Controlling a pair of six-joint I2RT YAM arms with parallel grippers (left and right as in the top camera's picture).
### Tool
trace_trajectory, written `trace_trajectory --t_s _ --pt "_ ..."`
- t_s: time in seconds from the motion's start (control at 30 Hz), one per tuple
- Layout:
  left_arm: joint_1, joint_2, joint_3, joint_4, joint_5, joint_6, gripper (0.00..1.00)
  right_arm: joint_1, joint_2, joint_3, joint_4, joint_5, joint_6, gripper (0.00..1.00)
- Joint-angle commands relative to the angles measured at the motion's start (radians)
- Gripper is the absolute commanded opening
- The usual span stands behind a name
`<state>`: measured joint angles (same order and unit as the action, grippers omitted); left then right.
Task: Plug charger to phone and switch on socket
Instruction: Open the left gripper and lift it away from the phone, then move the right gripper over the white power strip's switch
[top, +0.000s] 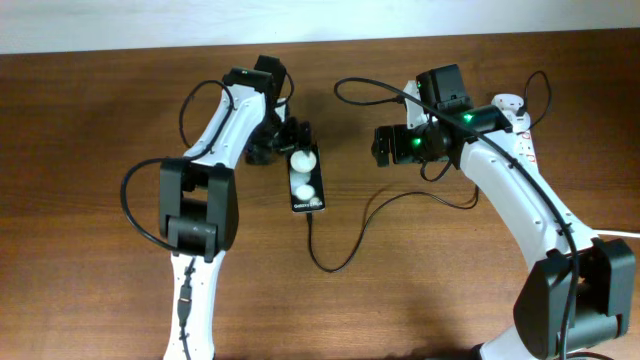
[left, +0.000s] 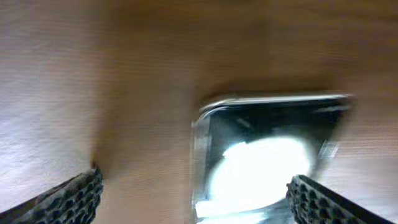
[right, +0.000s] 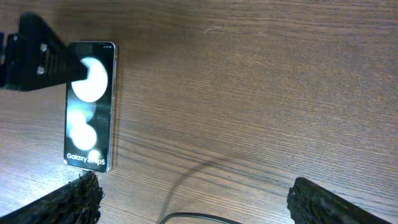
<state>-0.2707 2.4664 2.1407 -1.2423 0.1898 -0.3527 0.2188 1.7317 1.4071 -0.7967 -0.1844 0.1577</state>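
L hand (top: 291, 140) wide open over phone (top: 306, 182) top – R hand (top: 382, 146) open, empty too.

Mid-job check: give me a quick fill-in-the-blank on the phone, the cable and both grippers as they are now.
The phone shows ___ white round spots. The charger cable meets the phone at the end bearing white ___. The left gripper and right gripper both have jaws ___.
Missing: several; lettering; open.
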Motion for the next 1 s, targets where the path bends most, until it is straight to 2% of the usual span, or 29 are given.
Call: trace_trajectory --t_s 0.0,0.1,0.17,0.33,0.47,0.7,0.8,0.87,0.97 --pt "0.01 -0.001 0.169 -0.093 -0.135 0.013 0.99 0.004 -0.022 0.003 0.0 -0.006 0.0 0.99" --pt "0.008 -0.085 0.382 -0.204 -0.135 0.037 0.99 0.004 -0.022 0.003 0.0 -0.006 0.0 0.99" --pt "0.008 -0.152 0.422 -0.257 -0.135 0.037 0.99 0.004 -0.022 0.003 -0.002 -0.006 0.0 0.99" --pt "-0.012 -0.255 0.422 -0.418 -0.192 0.059 0.99 0.004 -0.022 0.003 -0.029 -0.006 0.008 0.99" --pt "-0.097 -0.255 0.422 -0.437 -0.323 0.057 0.99 0.004 -0.022 0.003 -0.047 -0.006 0.007 0.99" --pt "-0.112 -0.255 0.422 -0.432 -0.349 0.055 0.99 -0.003 -0.022 0.045 -0.107 -0.006 0.002 0.99" --pt "-0.112 -0.255 0.422 -0.412 -0.348 0.055 0.99 -0.121 -0.022 0.21 -0.27 -0.007 -0.037 0.99" --pt "-0.112 -0.255 0.422 -0.412 -0.348 0.055 0.99 -0.26 -0.022 0.295 -0.357 -0.053 -0.111 0.99" --pt "-0.112 -0.255 0.422 -0.412 -0.348 0.055 0.99 -0.509 -0.014 0.311 -0.374 -0.204 -0.191 0.99"
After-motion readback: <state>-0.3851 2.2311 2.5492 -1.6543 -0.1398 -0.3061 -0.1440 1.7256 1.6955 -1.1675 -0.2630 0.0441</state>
